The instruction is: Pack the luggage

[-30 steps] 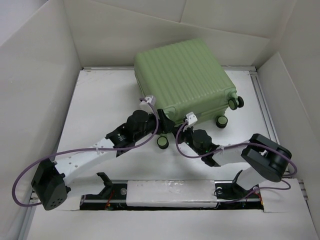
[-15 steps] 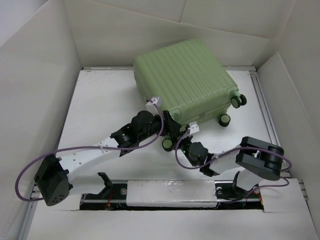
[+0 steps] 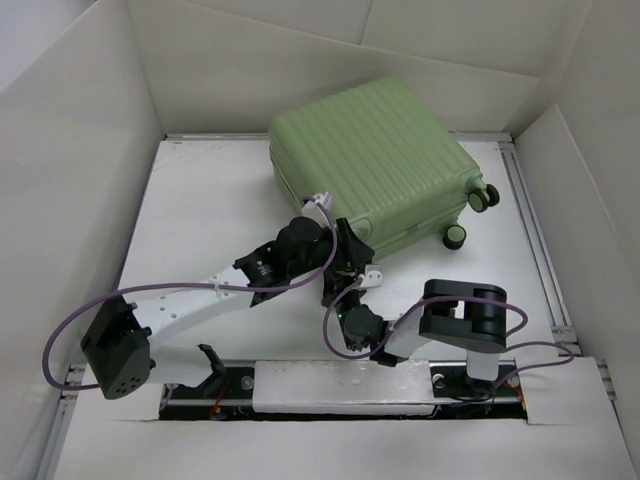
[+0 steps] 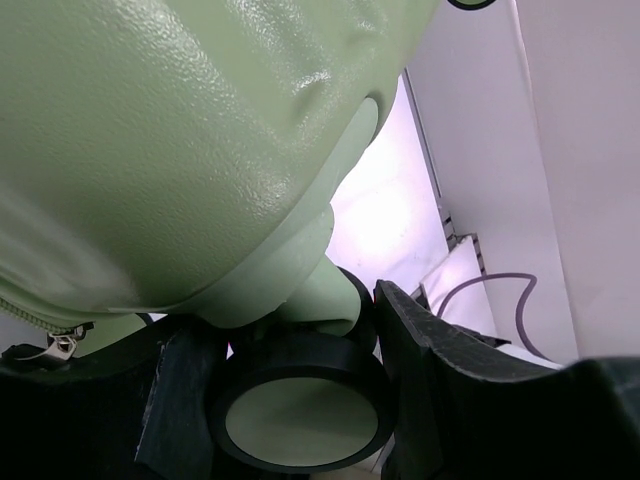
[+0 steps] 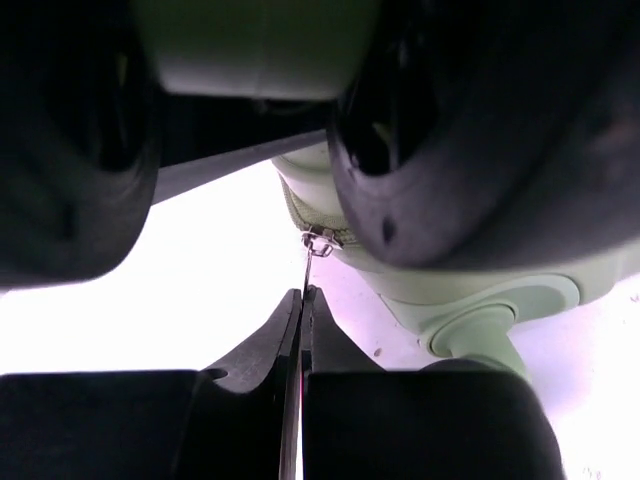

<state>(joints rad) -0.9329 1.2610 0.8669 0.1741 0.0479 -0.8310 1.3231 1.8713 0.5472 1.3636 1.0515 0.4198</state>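
Note:
The luggage [image 3: 375,160] is a large pale green ribbed suitcase lying shut at the back middle of the table. My left gripper [image 3: 340,275] is shut on its near-left black-and-green wheel [image 4: 300,415], with a finger [image 4: 430,360] on each side of it. The shell [image 4: 170,150] fills the left wrist view above the wheel. My right gripper [image 3: 358,290] sits just under that same corner, its fingers [image 5: 285,330] pressed together on the thin zipper pull [image 5: 305,275], which hangs from the slider [image 5: 320,242] on the shell's edge [image 5: 470,290].
Two more wheels [image 3: 455,236] [image 3: 482,197] stick out at the suitcase's right side. White walls enclose the table on the left, back and right. A metal rail [image 3: 535,240] runs along the right edge. Purple cables [image 3: 80,320] loop off both arms.
My left gripper has moved slightly right with the near-left wheel. My right arm has folded back to the left, gripper now under that corner. The suitcase has turned slightly, wheels shifting right.

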